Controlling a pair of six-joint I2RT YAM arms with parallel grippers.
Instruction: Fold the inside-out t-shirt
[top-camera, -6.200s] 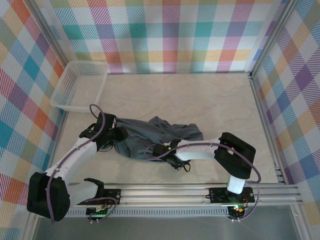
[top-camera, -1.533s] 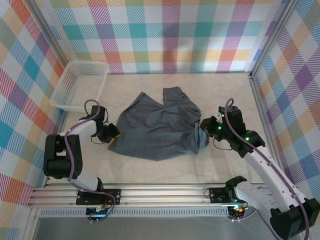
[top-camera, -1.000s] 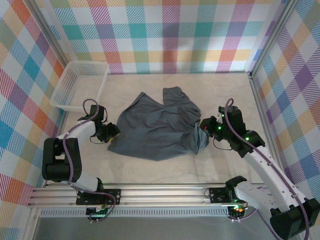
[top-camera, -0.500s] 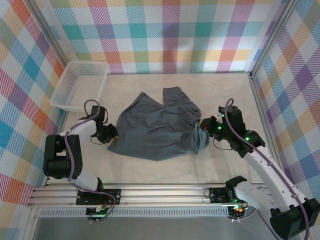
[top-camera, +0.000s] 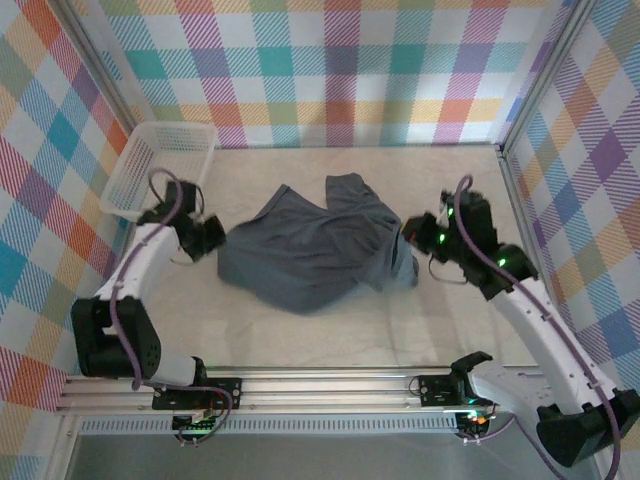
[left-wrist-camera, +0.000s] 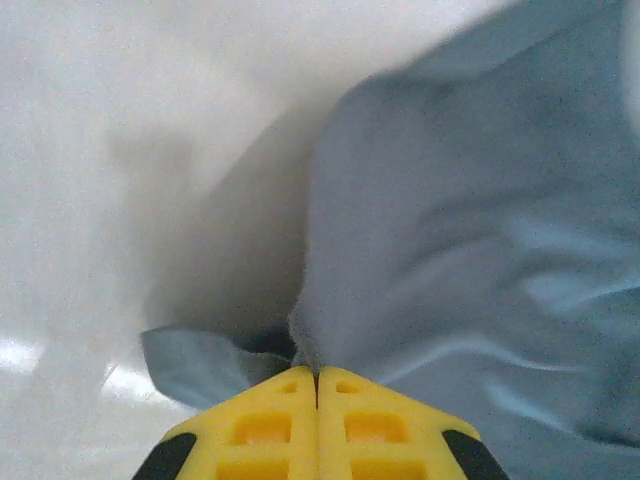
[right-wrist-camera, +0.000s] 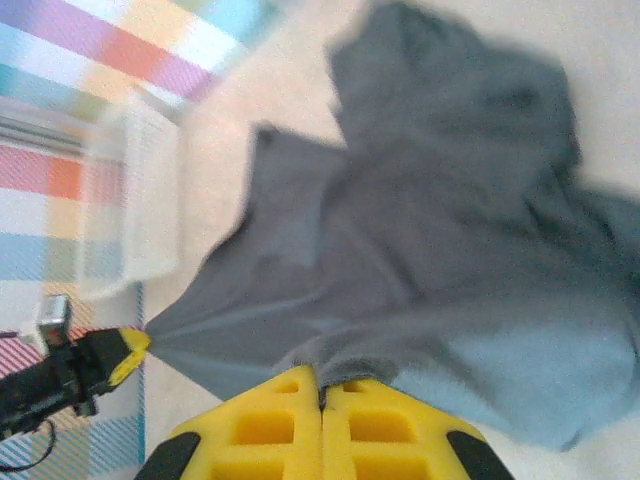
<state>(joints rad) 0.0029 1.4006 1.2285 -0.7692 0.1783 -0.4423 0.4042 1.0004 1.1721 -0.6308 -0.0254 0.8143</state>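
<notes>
**Both edges gripped, cloth drawn between the arms**

Since half a second ago, my left fingers (top-camera: 214, 238) have closed tight on the left edge of the inside-out t-shirt (top-camera: 310, 255) and pulled away toward the basket side. My right fingers (top-camera: 407, 238) have shifted slightly farther back and are pressed together on the opposite edge. The shirt now stretches between them over the middle of the desk (top-camera: 330, 335), with its far flap bunched.

Risk: the left wrist view shows only a thin pinch of hem at the tips. I judge that further spreading could pull it free and drop that side in a heap. The bunched flap could also tuck under if I lay the cloth down unevenly.

Containers: the white mesh basket (top-camera: 170, 150) sits in the far-left corner, and I see nothing in it. My left arm passes just beside its near rim and could snag it.
</notes>
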